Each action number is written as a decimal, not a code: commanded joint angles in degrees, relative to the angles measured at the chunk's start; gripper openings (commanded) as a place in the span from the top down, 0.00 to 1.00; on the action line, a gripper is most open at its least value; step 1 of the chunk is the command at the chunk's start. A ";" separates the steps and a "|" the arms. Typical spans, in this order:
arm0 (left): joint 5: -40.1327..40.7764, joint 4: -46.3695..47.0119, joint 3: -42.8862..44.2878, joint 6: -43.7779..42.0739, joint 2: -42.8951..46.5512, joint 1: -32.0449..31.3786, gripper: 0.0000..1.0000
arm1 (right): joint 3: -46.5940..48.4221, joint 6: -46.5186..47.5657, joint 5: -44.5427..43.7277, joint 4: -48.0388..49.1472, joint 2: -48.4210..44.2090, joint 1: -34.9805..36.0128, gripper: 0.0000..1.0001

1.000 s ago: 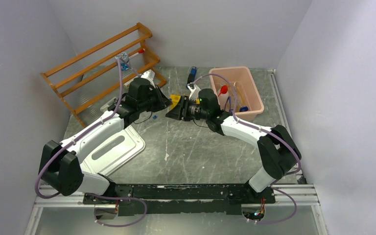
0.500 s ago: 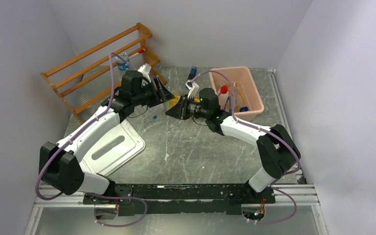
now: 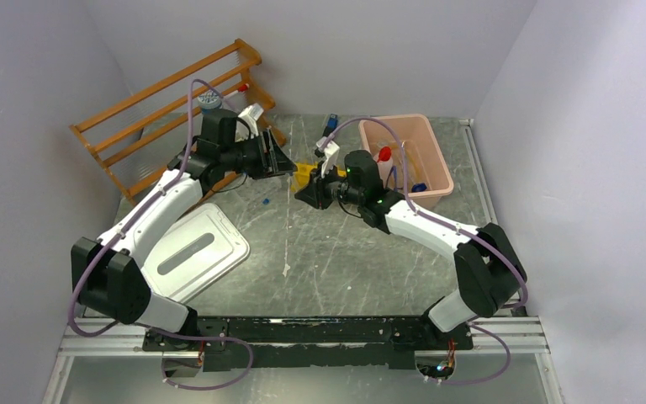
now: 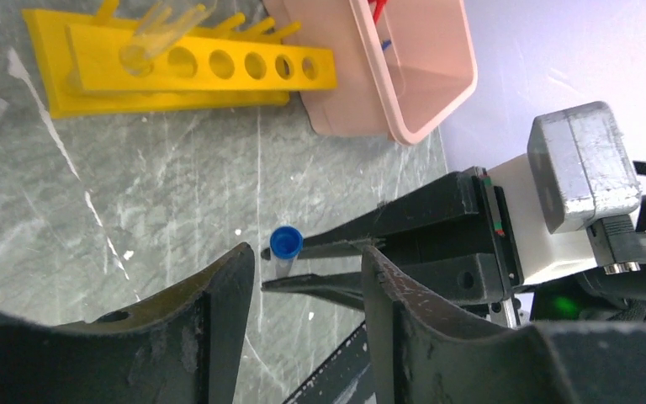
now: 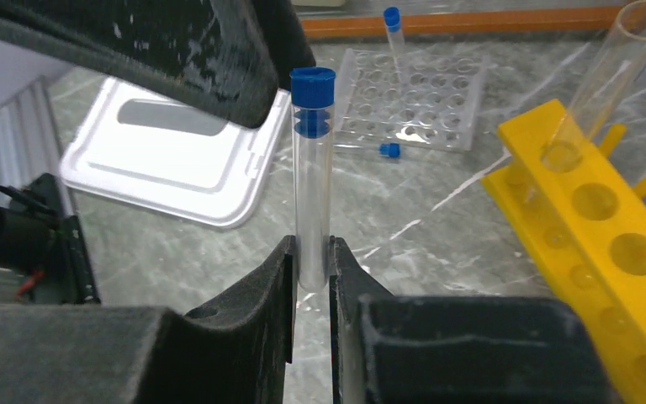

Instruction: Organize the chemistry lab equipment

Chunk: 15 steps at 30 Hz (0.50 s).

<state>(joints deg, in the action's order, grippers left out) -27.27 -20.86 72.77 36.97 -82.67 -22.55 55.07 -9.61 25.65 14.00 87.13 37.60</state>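
Observation:
A blue-capped clear tube (image 5: 313, 185) stands upright between the fingers of my right gripper (image 5: 311, 244), which is shut on its lower end. In the left wrist view the tube's blue cap (image 4: 286, 243) shows between the right gripper's fingertips. My left gripper (image 4: 307, 254) is open and empty, hanging just above and beside the tube's cap. In the top view the left gripper (image 3: 281, 160) and right gripper (image 3: 304, 192) face each other beside the yellow tube rack (image 3: 303, 173). One bare clear tube (image 5: 610, 71) leans in the yellow rack (image 5: 606, 244).
A pink bin (image 3: 437, 160) at the right holds a red-capped bottle (image 3: 383, 155). A clear well rack (image 5: 437, 105) carries another blue-capped tube (image 5: 394, 34), with a blue-capped tube lying (image 5: 389, 150) beside it. A white lid (image 3: 193, 252) lies left; a wooden shelf rack (image 3: 135, 118) stands behind.
The left gripper opened, let go of the tube and rose a little. The right gripper closed on the tube and now holds it alone.

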 commanded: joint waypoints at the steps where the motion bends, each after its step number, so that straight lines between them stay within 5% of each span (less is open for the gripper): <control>1: -7.55 -2.33 1.56 -1.97 -1.52 0.40 0.46 | 1.88 7.46 -2.45 -2.72 -1.67 0.21 0.86; 10: -8.99 -3.93 2.73 -3.75 -3.76 0.40 0.59 | 2.15 9.15 -1.65 -3.18 -1.33 0.49 0.86; 15: -7.19 -3.27 2.59 -2.43 -3.99 0.40 0.56 | 2.02 11.23 -0.87 -3.26 -1.57 0.70 0.87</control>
<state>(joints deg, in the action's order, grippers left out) -33.91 -24.10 73.36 34.00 -86.50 -22.52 55.64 -0.97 24.62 10.85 87.11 37.95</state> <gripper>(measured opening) 0.430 0.186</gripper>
